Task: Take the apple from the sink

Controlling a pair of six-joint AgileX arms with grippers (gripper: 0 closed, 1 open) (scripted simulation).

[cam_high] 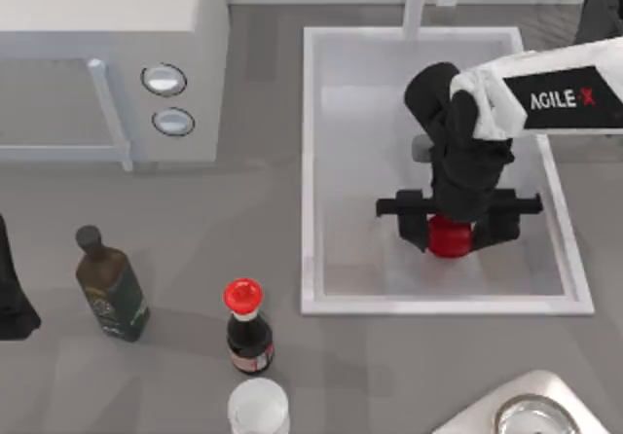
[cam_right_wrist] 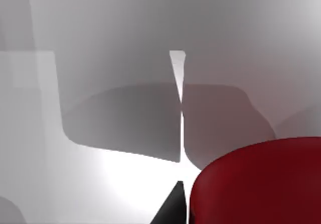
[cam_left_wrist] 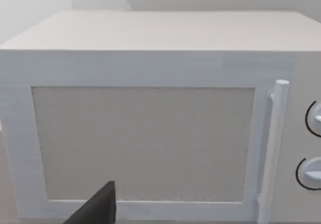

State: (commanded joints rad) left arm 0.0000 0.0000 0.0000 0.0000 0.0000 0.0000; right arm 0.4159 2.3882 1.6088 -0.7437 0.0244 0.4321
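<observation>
The red apple (cam_high: 449, 237) lies on the flat bottom of the white sink (cam_high: 310, 162), toward its front right part. My right gripper (cam_high: 450, 232) reaches down into the sink from the right, one dark finger on each side of the apple, and is shut on it. In the right wrist view the apple (cam_right_wrist: 261, 184) looms large, pressed against one dark fingertip (cam_right_wrist: 173, 209), with the sink's pale wall behind. My left arm stays parked at the table's left edge, its gripper (cam_high: 10, 303) dark against the counter.
A white microwave (cam_high: 107, 64) stands at the back left, and the left wrist view faces its door (cam_left_wrist: 145, 143). A dark green bottle (cam_high: 112, 288), a red-capped bottle (cam_high: 248, 329) and a clear glass (cam_high: 258, 410) stand left of the sink. A steel basin (cam_high: 531, 416) sits front right.
</observation>
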